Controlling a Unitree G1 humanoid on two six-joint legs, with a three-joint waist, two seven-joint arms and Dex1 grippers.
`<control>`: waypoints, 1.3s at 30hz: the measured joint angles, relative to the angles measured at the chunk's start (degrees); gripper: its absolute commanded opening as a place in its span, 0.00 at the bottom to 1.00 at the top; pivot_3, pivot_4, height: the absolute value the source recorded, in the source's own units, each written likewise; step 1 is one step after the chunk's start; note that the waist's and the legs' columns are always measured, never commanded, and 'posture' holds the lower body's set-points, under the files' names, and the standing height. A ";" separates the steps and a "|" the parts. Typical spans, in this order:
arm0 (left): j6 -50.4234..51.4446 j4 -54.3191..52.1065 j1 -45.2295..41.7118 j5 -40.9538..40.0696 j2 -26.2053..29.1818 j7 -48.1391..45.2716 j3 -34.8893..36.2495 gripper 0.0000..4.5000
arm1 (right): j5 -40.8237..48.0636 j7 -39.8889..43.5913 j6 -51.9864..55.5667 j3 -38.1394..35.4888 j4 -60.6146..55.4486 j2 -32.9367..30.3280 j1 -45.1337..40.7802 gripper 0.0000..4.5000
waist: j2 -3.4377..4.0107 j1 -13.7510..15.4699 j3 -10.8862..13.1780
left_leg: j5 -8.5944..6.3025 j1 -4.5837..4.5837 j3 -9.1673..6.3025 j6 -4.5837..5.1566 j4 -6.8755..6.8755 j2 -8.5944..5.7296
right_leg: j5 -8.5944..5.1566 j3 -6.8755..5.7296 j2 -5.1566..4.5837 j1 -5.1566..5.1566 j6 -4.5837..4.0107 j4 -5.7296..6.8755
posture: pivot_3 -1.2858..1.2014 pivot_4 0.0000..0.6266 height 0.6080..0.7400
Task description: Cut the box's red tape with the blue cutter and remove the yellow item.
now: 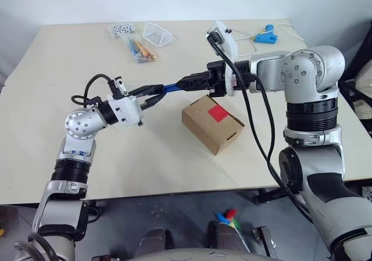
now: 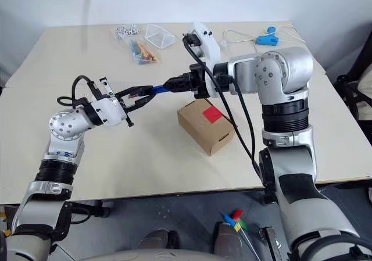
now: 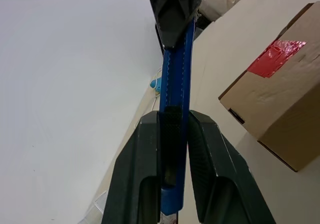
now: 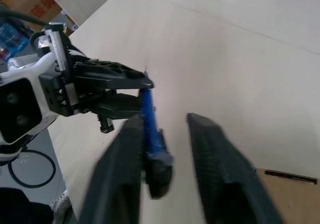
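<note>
Spanning: the blue cutter (image 1: 172, 87) hangs in the air above the table, stretched between the two grippers, just above and to the left of the box.
Left gripper: the left gripper (image 1: 152, 95) pinches one end of the cutter; its wrist view shows both black fingers (image 3: 137, 174) pressed against the blue stick's sides.
Right gripper: the right gripper (image 1: 189, 83) sits at the cutter's other end; its fingers (image 4: 122, 169) flank the dark tip, one touching it, but the blurred wrist view leaves unclear whether they are clamped on it.
Box: the box (image 1: 213, 123) stands on the cream table (image 1: 70, 57), closed, turned at an angle, below the right forearm.
Red tape: the red tape (image 1: 218, 112) lies on the box's top face, intact.
Far side: a bag of coloured pencils (image 1: 139, 49), a clear lidded tray (image 1: 157, 34) and a light-blue gadget with white cord (image 1: 265, 38) lie well apart from the box.
</note>
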 measured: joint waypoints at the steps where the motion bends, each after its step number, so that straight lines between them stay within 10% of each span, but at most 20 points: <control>1: 0.10 0.04 0.00 0.00 0.01 0.02 0.02 0.09 | 0.23 0.39 0.01 0.12 -0.09 0.00 0.00 0.03 | 0.00 0.00 0.00 | 0.00 0.00 0.00 0.00 0.00 0.00 | 0.00 0.00 0.00 0.00 0.00 0.00 | 0.52 0.24 1.00; 13: 1.24 -0.36 0.02 -0.03 0.07 0.11 0.00 0.09 | -0.01 0.47 -0.67 0.63 -0.69 -0.03 0.08 0.03 | 0.00 0.03 0.00 | 0.00 0.00 0.00 0.00 0.00 0.00 | 0.00 0.00 0.00 0.00 0.00 0.00 | 0.52 0.24 1.00; 26: 20.99 -2.24 0.30 -9.76 3.93 -5.52 4.02 0.99 | -0.19 -0.96 -0.69 -0.15 -3.60 -2.86 0.41 0.03 | 0.00 0.02 0.00 | 0.00 0.00 -0.01 0.00 0.00 0.00 | 0.00 0.01 0.00 -0.01 0.00 0.00 | 0.52 0.24 1.00; 39: 38.79 -2.76 -0.20 -19.74 5.54 -16.93 7.20 0.96 | -0.80 -3.49 2.02 -4.23 -11.25 -15.57 6.20 0.03 | -0.05 0.20 0.03 | -0.01 -0.04 0.00 0.01 -0.02 0.01 | 0.01 0.01 0.02 -0.02 0.01 -0.04 | 0.52 0.24 1.00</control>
